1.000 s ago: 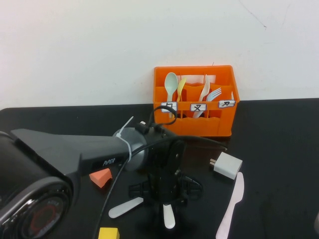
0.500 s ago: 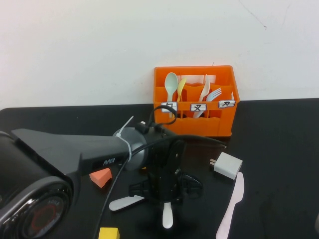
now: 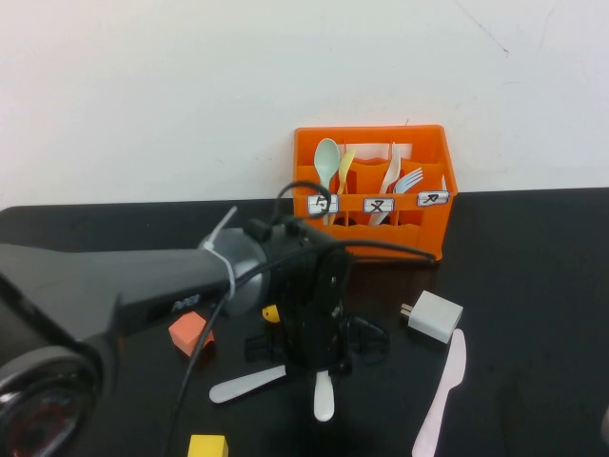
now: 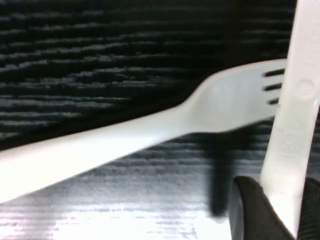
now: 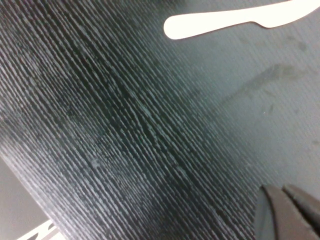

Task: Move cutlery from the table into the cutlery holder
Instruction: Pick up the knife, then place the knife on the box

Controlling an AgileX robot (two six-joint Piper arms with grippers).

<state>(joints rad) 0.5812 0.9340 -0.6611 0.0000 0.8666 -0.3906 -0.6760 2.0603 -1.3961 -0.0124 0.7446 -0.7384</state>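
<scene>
The orange cutlery holder (image 3: 419, 238) stands at the back of the black table and holds a green spoon (image 3: 326, 162), a yellow spoon, a white piece and a blue fork. My left gripper (image 3: 322, 367) is shut on a white plastic utensil (image 3: 324, 398) that hangs down just above the table; it also shows in the left wrist view (image 4: 295, 100). A white fork (image 3: 247, 384) lies beside it, seen close in the left wrist view (image 4: 150, 130). A white knife (image 3: 442, 390) lies front right, and its handle shows in the right wrist view (image 5: 225, 20). My right gripper (image 5: 290, 210) is shut and empty over bare table.
A white charger plug (image 3: 433, 315) lies in front of the holder. An orange block (image 3: 189, 333) and a yellow block (image 3: 207, 446) lie at the front left. A small yellow piece (image 3: 271, 312) shows beside the left arm.
My left gripper has risen a little and drawn back toward the holder with the white utensil. The fork on the table has shifted slightly. The small yellow piece has come into view.
</scene>
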